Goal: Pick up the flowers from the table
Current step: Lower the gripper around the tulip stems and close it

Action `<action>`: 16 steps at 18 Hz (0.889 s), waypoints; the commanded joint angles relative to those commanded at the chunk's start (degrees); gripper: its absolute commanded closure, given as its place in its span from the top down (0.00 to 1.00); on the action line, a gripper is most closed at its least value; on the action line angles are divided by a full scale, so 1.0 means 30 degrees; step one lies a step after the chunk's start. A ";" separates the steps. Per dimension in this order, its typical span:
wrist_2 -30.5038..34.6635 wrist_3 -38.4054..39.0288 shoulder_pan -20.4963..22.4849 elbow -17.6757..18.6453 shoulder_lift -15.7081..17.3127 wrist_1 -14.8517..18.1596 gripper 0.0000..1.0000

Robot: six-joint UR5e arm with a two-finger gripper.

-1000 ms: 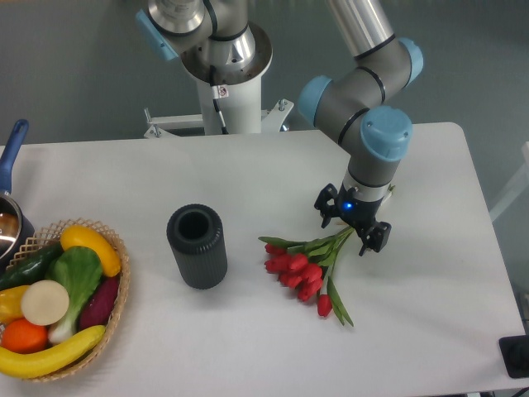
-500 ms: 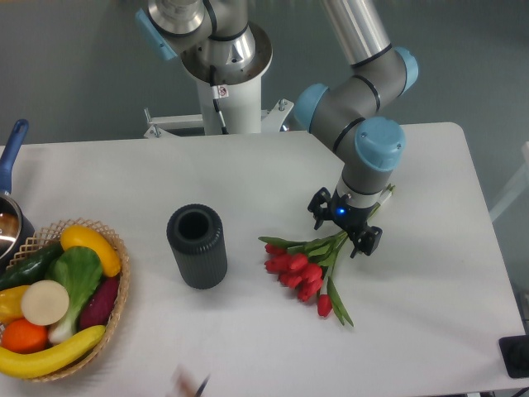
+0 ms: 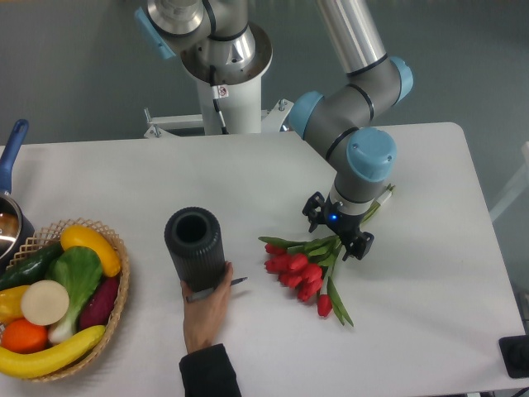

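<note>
The flowers (image 3: 306, 269), a bunch of red tulip buds with green leaves and stems, lie on the white table (image 3: 430, 273) right of centre. Their stems run up and to the right, under my gripper (image 3: 337, 233). The gripper hangs directly above the stems, its two dark fingers spread to either side of them, open. Whether the fingertips touch the table I cannot tell. The stem ends stick out beyond the wrist at the upper right.
A dark ribbed cylinder vase (image 3: 195, 247) stands left of the flowers, with a person's hand (image 3: 207, 306) gripping its base from the front edge. A wicker basket (image 3: 116, 302) of fruit and vegetables sits at the left edge, a pot (image 3: 10, 211) behind it.
My gripper has shifted left and slightly down along the stems. A person's hand has come in from the front edge and taken hold of the vase, nudging it slightly left.
</note>
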State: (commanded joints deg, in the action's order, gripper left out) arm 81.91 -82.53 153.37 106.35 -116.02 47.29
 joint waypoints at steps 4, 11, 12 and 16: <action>-0.0029 -0.0029 0.0000 -0.0058 0.0000 -0.0030 0.66; -0.0059 0.0000 0.0000 -0.0234 0.0029 -0.0001 0.49; -0.0059 0.0029 0.0000 -0.0292 0.0029 0.0000 0.49; -0.0088 0.0029 0.0000 -0.0381 0.0029 0.0000 0.45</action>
State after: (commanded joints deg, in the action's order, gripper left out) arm 81.65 -82.44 153.37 105.21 -115.93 47.29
